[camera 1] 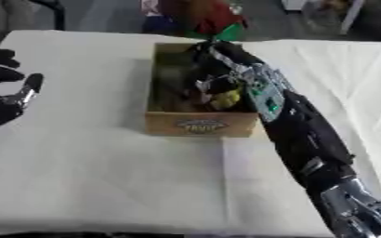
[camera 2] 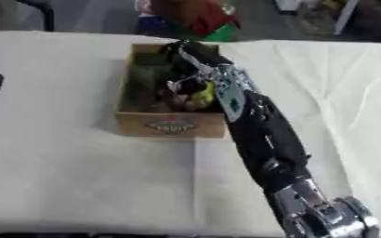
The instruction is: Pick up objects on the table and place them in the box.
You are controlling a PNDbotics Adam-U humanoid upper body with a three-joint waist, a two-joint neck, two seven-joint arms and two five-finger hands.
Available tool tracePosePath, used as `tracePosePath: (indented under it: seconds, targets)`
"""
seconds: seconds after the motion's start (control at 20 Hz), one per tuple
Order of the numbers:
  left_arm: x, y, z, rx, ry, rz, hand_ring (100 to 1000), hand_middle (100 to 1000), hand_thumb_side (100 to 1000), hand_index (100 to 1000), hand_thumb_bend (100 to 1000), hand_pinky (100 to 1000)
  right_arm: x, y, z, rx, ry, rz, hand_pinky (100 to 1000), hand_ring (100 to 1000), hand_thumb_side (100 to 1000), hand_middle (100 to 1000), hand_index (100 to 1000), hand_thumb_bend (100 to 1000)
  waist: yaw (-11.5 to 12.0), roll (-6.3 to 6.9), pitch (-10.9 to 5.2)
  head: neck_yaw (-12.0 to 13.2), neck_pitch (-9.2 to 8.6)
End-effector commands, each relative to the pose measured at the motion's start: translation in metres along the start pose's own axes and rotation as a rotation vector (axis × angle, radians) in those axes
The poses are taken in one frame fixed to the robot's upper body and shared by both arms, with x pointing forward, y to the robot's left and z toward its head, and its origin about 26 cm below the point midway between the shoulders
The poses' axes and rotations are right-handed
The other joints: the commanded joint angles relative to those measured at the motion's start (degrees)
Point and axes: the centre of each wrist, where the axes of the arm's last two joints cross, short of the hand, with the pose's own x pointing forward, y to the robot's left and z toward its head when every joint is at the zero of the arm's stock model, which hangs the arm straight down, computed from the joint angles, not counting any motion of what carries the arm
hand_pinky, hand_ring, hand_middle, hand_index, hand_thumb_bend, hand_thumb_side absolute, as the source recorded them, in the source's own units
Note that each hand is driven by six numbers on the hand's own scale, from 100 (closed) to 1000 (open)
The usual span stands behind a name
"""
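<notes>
A tan box (camera 1: 200, 124) with a fruit label on its front wall stands in the middle of the white table. My right arm comes in from the lower right and lies over the box's right side, with my right hand (camera 1: 220, 58) inside it, toward the far end. A yellow object (camera 1: 226, 99) lies in the box under the wrist, among darker things I cannot make out. How the hand stands around them is hidden. My left hand (camera 1: 5, 100) hangs open at the left edge, apart from the box.
The white cloth-covered table (camera 1: 104, 176) spreads out in front of and to the left of the box. A red and green shape (camera 1: 218, 21) sits just beyond the table's far edge, behind the box.
</notes>
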Motion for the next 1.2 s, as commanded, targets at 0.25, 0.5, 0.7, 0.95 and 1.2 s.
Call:
tracePosePath:
  seconds: [0.25, 0.5, 0.7, 0.95, 1.2]
  targets:
    - [0.007, 0.006, -0.001, 0.009, -0.024, -0.017, 574, 571, 100, 702, 442, 719, -0.002, -0.065, 0.011, -0.261, -0.044, -0.005, 834, 945, 100, 779, 888, 100, -0.36, 0.16, -0.77, 0.41, 0.26]
    - [0.006, 0.007, 0.0, 0.024, -0.021, -0.015, 570, 566, 100, 697, 440, 718, -0.009, -0.092, 0.029, -0.379, -0.064, -0.018, 785, 898, 100, 729, 868, 100, -0.74, -0.13, -0.66, 0.79, 0.26]
    - [0.006, 0.009, 0.0, 0.04, -0.023, -0.013, 567, 562, 100, 695, 439, 713, -0.018, -0.104, 0.049, -0.431, -0.063, -0.043, 768, 883, 100, 706, 862, 100, -0.98, -0.31, -0.58, 1.15, 0.26]
    - [0.005, 0.01, 0.001, 0.061, -0.017, -0.01, 567, 563, 100, 694, 439, 711, -0.029, -0.113, 0.073, -0.481, -0.046, -0.089, 759, 879, 100, 702, 863, 100, -1.26, -0.35, -0.5, 1.45, 0.26]
    - [0.004, 0.01, 0.002, 0.075, -0.015, -0.006, 562, 557, 100, 689, 434, 706, -0.041, -0.116, 0.095, -0.516, -0.002, -0.127, 750, 868, 100, 688, 860, 100, -1.58, -0.35, -0.45, 1.58, 0.26]
